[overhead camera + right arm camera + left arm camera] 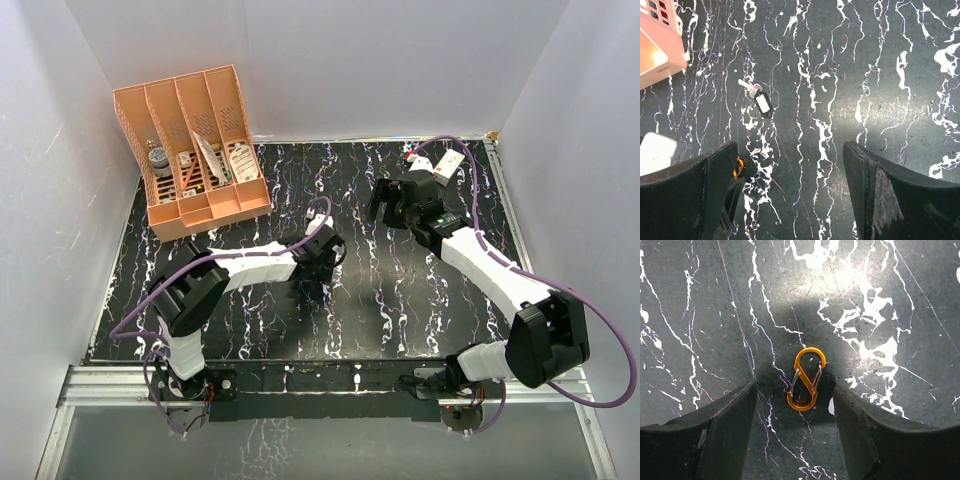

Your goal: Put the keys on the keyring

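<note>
With left gripper (795,390) spread, straddled orange S-shaped metal keyring (806,378), not touching. With right gripper (790,150) spread, hovered near dark white-tagged keys (760,102) on black marbled table (890,75).

Found bare bench (700,315) all round the keyring (806,379), clear of both left fingers (725,440). Found open bench round the keys (760,101) too, ahead of the right fingers (880,195), with the organizer (190,150) well off at far left.
</note>
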Available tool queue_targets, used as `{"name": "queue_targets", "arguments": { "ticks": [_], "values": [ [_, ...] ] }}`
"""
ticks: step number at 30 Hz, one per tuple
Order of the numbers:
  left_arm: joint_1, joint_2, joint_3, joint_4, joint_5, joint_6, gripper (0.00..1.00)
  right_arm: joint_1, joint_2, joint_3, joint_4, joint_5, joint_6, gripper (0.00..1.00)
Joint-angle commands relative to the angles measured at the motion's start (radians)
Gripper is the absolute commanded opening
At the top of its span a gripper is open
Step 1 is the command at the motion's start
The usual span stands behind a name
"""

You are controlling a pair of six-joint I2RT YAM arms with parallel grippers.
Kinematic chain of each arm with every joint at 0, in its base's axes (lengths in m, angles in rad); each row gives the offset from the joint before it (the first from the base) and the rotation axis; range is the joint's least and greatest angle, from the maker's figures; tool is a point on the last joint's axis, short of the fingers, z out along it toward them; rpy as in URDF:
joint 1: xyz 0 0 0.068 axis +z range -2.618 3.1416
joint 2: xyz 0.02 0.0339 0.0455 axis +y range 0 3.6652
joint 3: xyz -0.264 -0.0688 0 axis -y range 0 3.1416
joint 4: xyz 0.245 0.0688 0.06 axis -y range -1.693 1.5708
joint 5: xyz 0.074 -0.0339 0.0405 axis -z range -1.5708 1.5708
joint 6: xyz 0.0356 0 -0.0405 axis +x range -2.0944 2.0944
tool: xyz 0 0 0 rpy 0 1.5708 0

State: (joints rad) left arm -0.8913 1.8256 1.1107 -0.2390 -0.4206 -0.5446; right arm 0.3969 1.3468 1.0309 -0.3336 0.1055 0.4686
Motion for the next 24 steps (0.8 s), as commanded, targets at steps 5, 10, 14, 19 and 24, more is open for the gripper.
{"name": "queue_targets", "arguments": {
  "ticks": [5, 10, 14, 19, 24],
  "values": [
    [0.013, -0.024, -0.011, -0.005, 0.003, -0.024, 0.59, -0.004, -0.042, 0.005, 0.045, 0.007, -0.015, 0.85],
    [0.015, -0.013, -0.007, -0.002, 0.009, -0.030, 0.58, -0.004, -0.046, 0.001, 0.044, 0.011, -0.015, 0.85],
    [0.014, -0.009, -0.006, -0.001, 0.008, -0.032, 0.57, -0.004, -0.046, 0.001, 0.044, 0.012, -0.015, 0.85],
    [0.017, -0.005, -0.003, 0.003, 0.007, -0.031, 0.54, -0.004, -0.045, 0.000, 0.044, 0.011, -0.014, 0.85],
    [0.021, 0.001, -0.002, 0.005, 0.009, -0.031, 0.52, -0.004, -0.047, -0.003, 0.045, 0.014, -0.015, 0.85]
  ]
}}
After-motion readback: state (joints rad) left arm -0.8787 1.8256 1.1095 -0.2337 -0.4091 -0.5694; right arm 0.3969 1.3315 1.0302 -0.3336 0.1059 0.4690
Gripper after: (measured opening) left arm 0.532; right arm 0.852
